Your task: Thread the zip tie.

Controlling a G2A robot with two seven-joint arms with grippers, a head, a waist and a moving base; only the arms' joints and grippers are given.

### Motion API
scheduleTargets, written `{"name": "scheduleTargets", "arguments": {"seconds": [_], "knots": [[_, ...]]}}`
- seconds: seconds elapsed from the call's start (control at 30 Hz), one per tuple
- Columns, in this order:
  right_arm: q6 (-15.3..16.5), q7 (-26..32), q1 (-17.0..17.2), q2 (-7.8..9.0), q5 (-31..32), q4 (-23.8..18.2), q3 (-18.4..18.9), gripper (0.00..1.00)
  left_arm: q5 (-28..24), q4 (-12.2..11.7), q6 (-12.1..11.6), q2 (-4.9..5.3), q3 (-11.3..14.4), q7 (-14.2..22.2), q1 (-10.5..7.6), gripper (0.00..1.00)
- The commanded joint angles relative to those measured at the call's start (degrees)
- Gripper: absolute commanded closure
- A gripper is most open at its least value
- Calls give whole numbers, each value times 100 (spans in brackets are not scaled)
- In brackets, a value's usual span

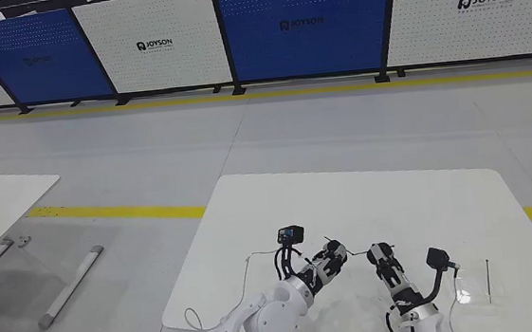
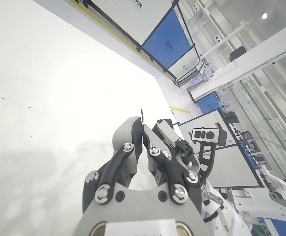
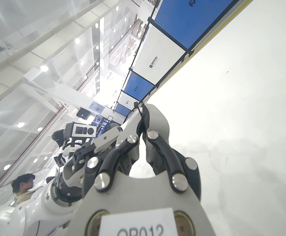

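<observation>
My left gripper (image 2: 142, 127) is shut on a thin black zip tie (image 2: 141, 115), and a short pointed end sticks up past the fingertips. My right gripper (image 3: 143, 121) is shut on a black zip tie (image 3: 136, 106) whose square head pokes out above the pads. The two grippers sit close together, side by side, well above the white table (image 1: 364, 195) near its front edge. In the top view the left gripper (image 1: 335, 251) is left of the right gripper (image 1: 380, 250). Whether both hold the same tie I cannot tell.
Another thin black strip (image 1: 488, 275) lies on the table to the right of the arms, beside a small clear piece (image 1: 463, 294). Blue and white pegboard panels (image 1: 306, 20) stand beyond a yellow floor line. A second table (image 1: 2, 199) is far left.
</observation>
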State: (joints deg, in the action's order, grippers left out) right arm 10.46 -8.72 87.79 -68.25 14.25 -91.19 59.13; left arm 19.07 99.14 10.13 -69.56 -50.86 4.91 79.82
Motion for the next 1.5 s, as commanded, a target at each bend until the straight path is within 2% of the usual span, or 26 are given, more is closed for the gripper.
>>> {"name": "scheduleTargets", "arguments": {"seconds": [0.0, 0.57, 0.97, 1.1, 1.3, 1.37, 1.47], "knots": [[4, -1, -2, -15, 14, 9, 4, 100, 0, 0, 0, 0, 0, 0, 0, 100], [80, 31, -68, -153, 7, 181, -46, 100, 0, 0, 0, 0, 0, 0, 0, 100], [79, 33, -64, -155, -6, 172, -38, 100, -5, -4, -8, -1, 0, -5, 2, 100], [223, 16, 21, -159, -124, 91, 82, 100, -417, -86, -179, -36, -53, -44, -2, 100], [385, 130, 106, -170, -174, 16, 168, 100, -1060, -114, -652, -49, -196, 133, 42, 100], [379, 141, 92, -188, -137, 25, 136, 100, -1144, -150, -765, -44, -240, 223, 37, 100], [443, 124, 67, -215, -188, 60, 115, 100, -1140, -150, -809, -41, -250, 283, 44, 100]]}}
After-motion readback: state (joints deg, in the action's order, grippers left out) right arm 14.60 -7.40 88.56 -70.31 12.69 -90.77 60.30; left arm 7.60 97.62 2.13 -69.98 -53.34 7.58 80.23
